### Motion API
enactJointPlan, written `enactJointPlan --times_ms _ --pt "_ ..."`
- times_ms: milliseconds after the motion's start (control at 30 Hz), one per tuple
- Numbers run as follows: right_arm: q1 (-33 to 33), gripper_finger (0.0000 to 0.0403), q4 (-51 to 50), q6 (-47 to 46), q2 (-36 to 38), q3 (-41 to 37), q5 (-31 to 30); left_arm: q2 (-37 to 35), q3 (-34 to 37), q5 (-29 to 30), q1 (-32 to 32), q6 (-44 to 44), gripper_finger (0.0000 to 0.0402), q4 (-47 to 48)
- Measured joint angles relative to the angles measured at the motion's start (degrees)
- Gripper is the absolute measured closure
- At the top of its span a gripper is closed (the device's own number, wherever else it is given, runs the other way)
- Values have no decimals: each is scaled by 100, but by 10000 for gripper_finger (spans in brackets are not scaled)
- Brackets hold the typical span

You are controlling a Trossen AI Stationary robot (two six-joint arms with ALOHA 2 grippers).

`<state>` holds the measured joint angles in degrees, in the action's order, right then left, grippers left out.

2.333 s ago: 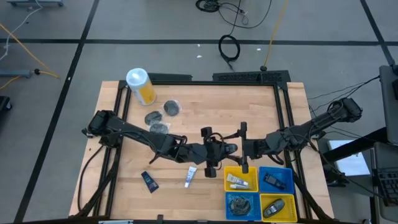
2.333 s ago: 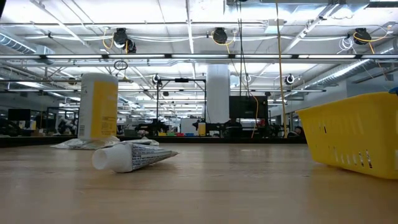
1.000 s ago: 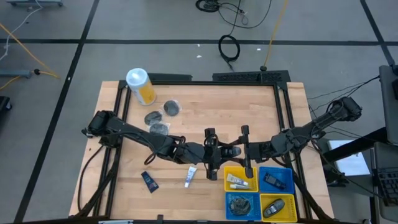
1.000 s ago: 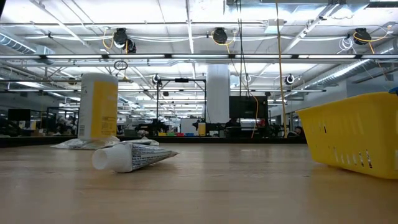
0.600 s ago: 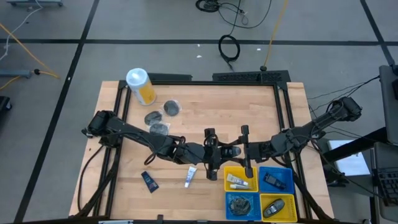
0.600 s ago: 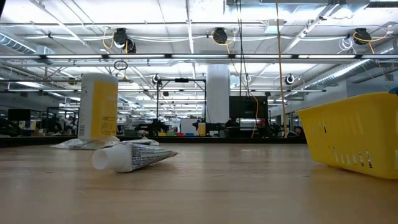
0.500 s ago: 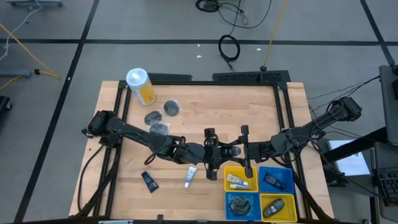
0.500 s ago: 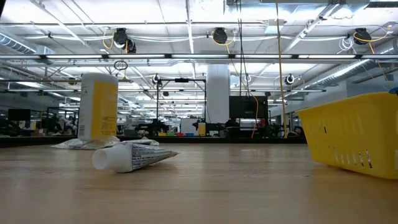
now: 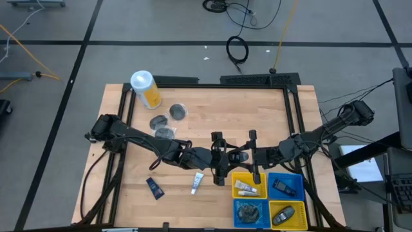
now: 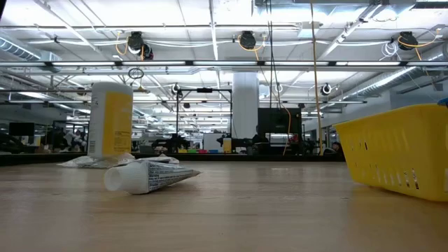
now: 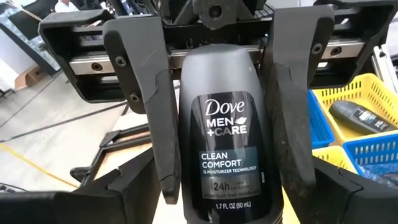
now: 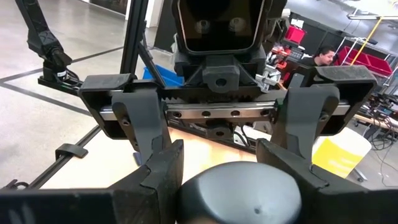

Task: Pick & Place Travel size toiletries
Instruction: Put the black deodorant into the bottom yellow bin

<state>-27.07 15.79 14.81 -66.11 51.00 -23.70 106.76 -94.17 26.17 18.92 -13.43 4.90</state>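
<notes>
Handover at mid-table: right gripper point(image 9: 248, 156) clamps the dark bottle point(image 11: 227, 130); left gripper point(image 9: 226, 158) stands wide open around it, gripping nothing. Next, we think: left backs away, right carries it to the yellow bin with the similar bottle.

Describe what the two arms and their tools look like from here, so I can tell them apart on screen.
Both arms are dark, jointed and near identical. Each tool, the left tool and the right tool, has two matte black angular fingers with screw heads, sliding on a silver toothed rail. Black cables trail from the right arm's base. No markings differ; go by side.
</notes>
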Motion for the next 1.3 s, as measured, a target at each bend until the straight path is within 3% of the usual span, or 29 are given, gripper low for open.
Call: enactJointPlan --times_ms 433,800,1033,1300 --pt "0 229 28 4 10 0 -33 -43 0 351 36 60 106 460" --pt "-2 229 -255 -89 380 9 -40 -384 2 1360 269 349 105 1243" --pt "-140 229 -941 -871 508 15 -26 -461 7 1524 223 868 105 2237" --pt "-954 229 -2107 -2554 805 13 -17 -461 9 1586 195 1535 105 2868"
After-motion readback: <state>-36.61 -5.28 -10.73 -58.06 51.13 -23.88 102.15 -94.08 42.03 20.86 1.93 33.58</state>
